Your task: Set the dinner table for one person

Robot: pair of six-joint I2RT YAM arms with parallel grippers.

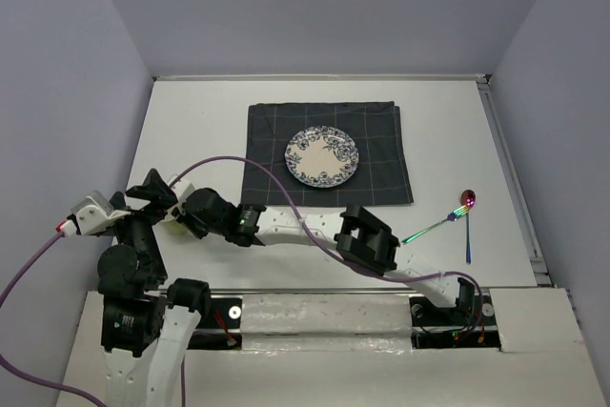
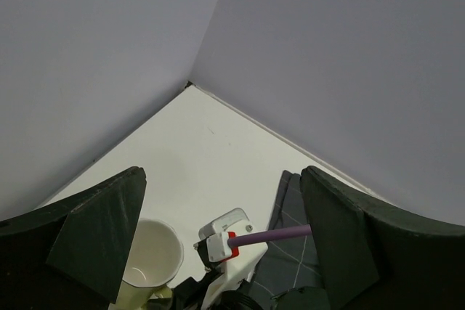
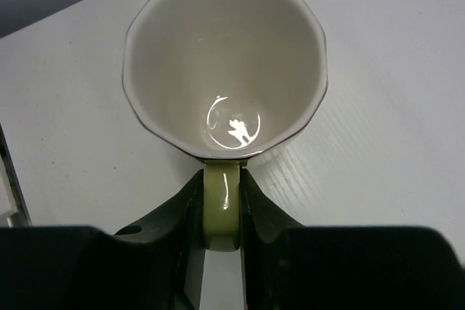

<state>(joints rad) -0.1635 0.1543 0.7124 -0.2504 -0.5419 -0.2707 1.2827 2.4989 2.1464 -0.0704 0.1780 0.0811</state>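
Note:
My right gripper (image 3: 221,215) is shut on the pale green handle of a cream cup (image 3: 225,63), which stands upright and empty on the white dinner table (image 3: 392,70). In the top view the right arm reaches across to the near left, its gripper (image 1: 186,212) beside the folded left arm; the cup is hidden there. My left gripper (image 2: 221,179) is open and empty, its fingers (image 2: 102,230) wide apart, with the cup (image 2: 149,255) low between them. A blue-patterned plate (image 1: 322,156) lies on a dark grey checked cloth (image 1: 381,140).
An iridescent spoon (image 1: 448,221) and a thin blue utensil (image 1: 469,235) lie on the table (image 1: 191,121) to the right of the cloth. The right wrist's white camera and purple cable (image 2: 225,241) sit between my left fingers. Walls enclose the table on three sides.

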